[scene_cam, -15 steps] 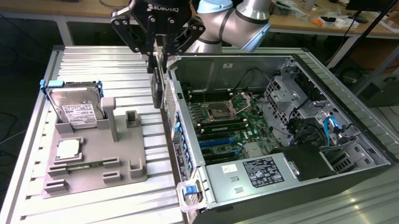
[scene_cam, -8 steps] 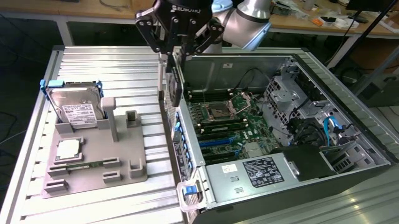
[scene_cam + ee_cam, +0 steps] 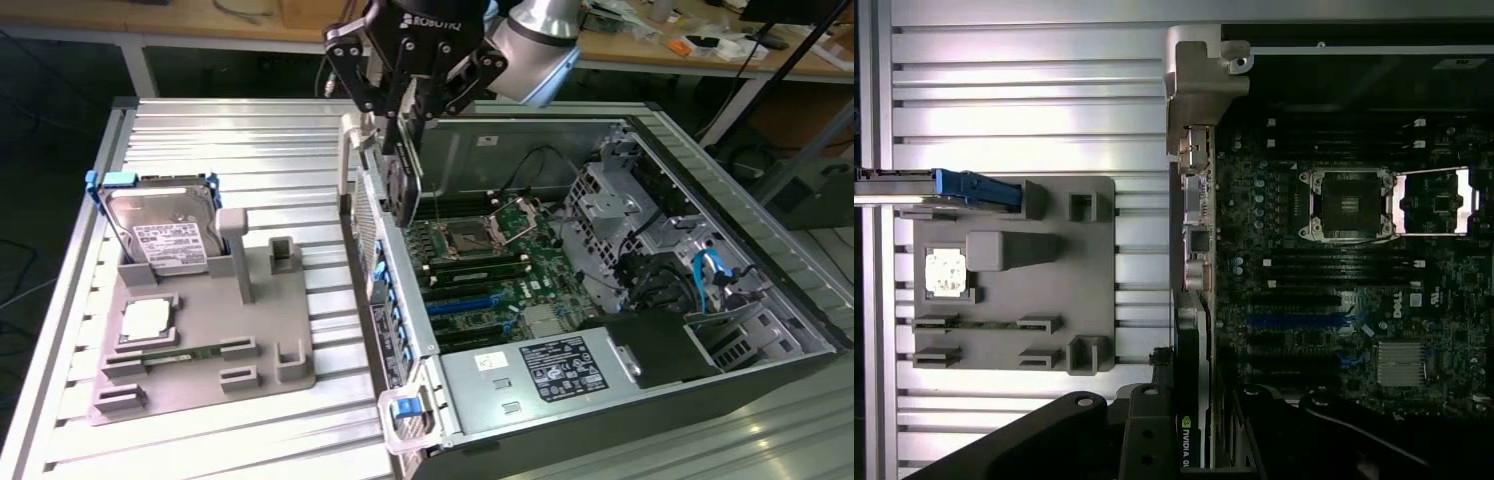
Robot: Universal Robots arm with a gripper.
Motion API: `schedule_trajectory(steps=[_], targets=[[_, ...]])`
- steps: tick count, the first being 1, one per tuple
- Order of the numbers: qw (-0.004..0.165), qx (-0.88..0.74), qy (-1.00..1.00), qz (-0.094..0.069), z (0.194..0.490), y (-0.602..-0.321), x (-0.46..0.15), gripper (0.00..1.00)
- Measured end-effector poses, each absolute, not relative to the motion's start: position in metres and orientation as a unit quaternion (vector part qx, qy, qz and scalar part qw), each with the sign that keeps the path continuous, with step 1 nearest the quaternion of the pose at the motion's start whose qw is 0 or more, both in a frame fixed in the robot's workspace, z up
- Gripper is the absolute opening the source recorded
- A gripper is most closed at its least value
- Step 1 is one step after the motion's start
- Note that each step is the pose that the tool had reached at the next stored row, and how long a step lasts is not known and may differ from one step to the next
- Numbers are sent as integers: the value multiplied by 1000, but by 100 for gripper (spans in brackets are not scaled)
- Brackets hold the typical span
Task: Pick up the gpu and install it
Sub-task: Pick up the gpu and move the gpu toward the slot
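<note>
- While the gripper (image 3: 410, 105) is clamped shut on the upper edge of the gpu (image 3: 404, 185), the card hangs upright, edge down, over the rear wall of the open computer case (image 3: 747, 330).
- Wrist view: card seen edge-on, green-logo label near the fingers, motherboard (image 3: 1334, 300) just beside it, lower down.
- Judgement: transport stage; card not yet seated in any slot.
- Doing this well likely means holding the card plumb, contact edge parallel to the blue slot (image 3: 1294, 322).
- Risk, as I judge it: tilt would snag the card on the case lip. 1 straight, slow line is safer than sideways corrections.
</note>
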State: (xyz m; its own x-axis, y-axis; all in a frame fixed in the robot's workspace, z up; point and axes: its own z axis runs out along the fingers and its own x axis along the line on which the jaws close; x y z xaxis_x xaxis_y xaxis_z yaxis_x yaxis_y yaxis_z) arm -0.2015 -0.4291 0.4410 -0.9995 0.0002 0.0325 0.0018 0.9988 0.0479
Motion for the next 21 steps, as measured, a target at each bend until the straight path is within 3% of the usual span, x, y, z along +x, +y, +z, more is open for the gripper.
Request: schedule_trajectory(steps=[21], targets=[[6,0,-1000,-24,439,-429,-171,27]])
